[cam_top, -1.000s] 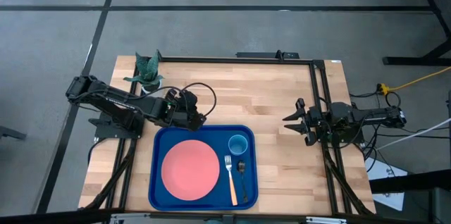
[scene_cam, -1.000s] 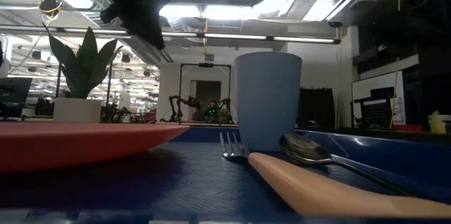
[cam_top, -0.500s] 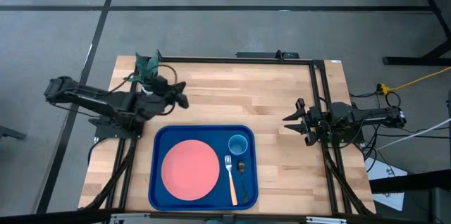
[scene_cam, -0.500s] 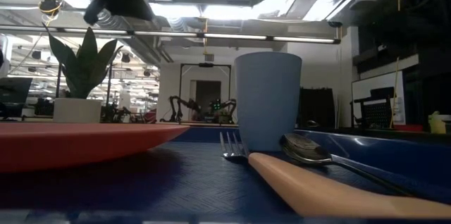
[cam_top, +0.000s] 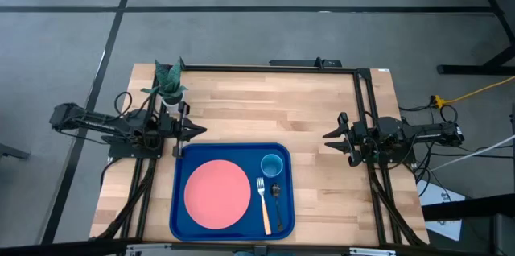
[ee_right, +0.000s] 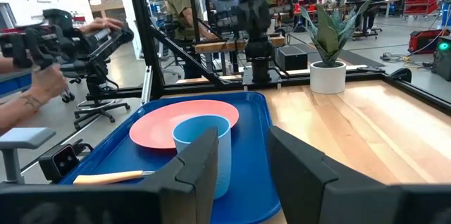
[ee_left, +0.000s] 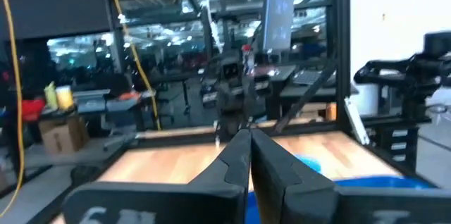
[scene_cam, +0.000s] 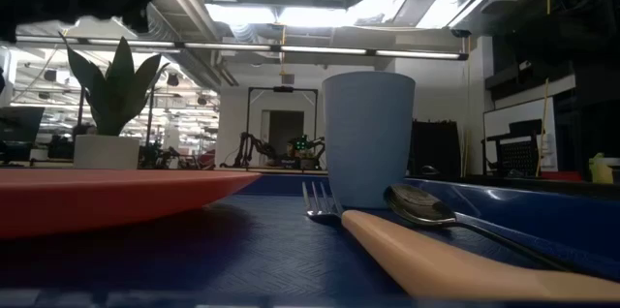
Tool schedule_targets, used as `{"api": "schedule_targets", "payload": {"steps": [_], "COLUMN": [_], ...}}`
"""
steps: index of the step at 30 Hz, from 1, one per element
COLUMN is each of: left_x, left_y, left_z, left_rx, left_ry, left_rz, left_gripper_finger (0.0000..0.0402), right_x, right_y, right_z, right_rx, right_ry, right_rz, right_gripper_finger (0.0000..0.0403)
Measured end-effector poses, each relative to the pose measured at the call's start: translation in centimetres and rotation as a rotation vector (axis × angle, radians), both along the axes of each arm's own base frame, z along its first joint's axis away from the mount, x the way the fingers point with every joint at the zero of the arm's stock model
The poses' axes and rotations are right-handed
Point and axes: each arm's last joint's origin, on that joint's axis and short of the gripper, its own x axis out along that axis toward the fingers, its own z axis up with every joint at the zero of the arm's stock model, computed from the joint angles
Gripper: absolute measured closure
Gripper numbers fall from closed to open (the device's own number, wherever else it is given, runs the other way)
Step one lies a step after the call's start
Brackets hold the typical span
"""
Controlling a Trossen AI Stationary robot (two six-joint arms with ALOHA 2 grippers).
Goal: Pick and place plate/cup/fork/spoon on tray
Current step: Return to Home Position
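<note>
The deep-blue tray (cam_top: 181, 159) lies at the table's near middle. On it rest the salmon-pink plate (cam_top: 217, 193), the light-blue cup (cam_top: 272, 164) standing upright, the tan-handled fork (cam_top: 262, 204) and the dark spoon (cam_top: 277, 198). The low view shows the plate (scene_cam: 107, 197), cup (scene_cam: 368, 138), fork (scene_cam: 426, 255) and spoon (scene_cam: 421, 206) on the tray floor. My left gripper (cam_top: 197, 130) is shut and empty just beyond the tray's far-left corner; it also shows in the left wrist view (ee_left: 248, 143). My right gripper (cam_top: 331, 137) is open and empty to the right of the tray, and shows in the right wrist view (ee_right: 243, 150).
A white pot with a green plant (cam_top: 170, 87) stands at the table's far left, just behind my left arm. A black frame rail (cam_top: 366, 119) runs along the table's right side. Bare wood lies between the two grippers and right of the tray. People show beyond the table (ee_right: 184, 2).
My left gripper has drawn back from the tray's far-left corner toward the table's left edge, swinging first toward the plant and then back down level. The things on the tray have not moved.
</note>
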Motion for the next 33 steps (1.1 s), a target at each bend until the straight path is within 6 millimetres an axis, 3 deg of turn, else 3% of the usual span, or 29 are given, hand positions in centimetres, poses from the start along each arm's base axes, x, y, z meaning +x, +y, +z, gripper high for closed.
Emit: {"api": "schedule_targets", "payload": {"steps": [3,12,19,33], "left_x": [-0.7,-2.2,-2.1,-2.1], "left_y": [0.2,0.3,0.3,0.4], "left_z": [-1.7,-2.5,-3.6,-3.7], "left_rx": [-0.028,-0.034,0.003,0.078], "left_ry": [0.023,0.085,0.196,0.210], "left_rz": [0.001,-0.009,0.002,0.024], "left_gripper_finger": [0.0389,0.0376,0.0383,0.0400], "right_x": [0.0,0.0,0.0,0.0], "right_y": [0.0,0.0,0.0,0.0], "right_z": [0.0,0.0,0.0,0.0], "right_rx": [0.000,0.000,0.000,0.000], "right_ry": [0.000,0.001,0.001,0.000], "right_rz": [0.000,0.000,0.000,0.000], "right_gripper_finger": [0.0276,0.0276,0.0276,0.0276]}}
